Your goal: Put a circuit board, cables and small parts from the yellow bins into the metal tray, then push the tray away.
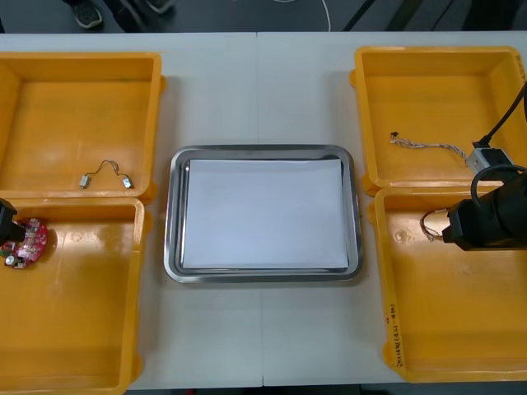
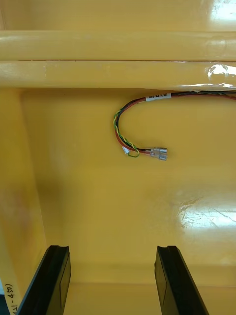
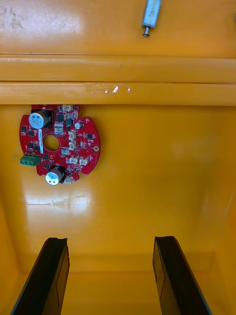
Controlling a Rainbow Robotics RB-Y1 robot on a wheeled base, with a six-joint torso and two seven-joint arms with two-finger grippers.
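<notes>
A round red circuit board (image 1: pixel 25 243) (image 3: pixel 59 145) lies flat in the near left yellow bin (image 1: pixel 82 329), close to its far wall. My left gripper (image 1: pixel 5 224) (image 3: pixel 110 278) hangs open over that bin, and the board sits ahead of its fingers and apart from them. A red and yellow cable (image 1: pixel 432 224) (image 2: pixel 129 129) curls on the floor of the near right yellow bin (image 1: pixel 461 329). My right gripper (image 1: pixel 459 224) (image 2: pixel 113 280) is open above it, with the cable's connectors beyond the fingertips. The metal tray (image 1: pixel 174 216), white inside, holds nothing.
The far left bin (image 1: pixel 49 107) holds a thin cable with small metal parts (image 1: pixel 105 174) (image 3: pixel 151 15). In the far right bin (image 1: pixel 436 90) lies a twisted cable (image 1: pixel 424 146). Bin walls stand just ahead of both grippers. A person's shoes show beyond the far table edge.
</notes>
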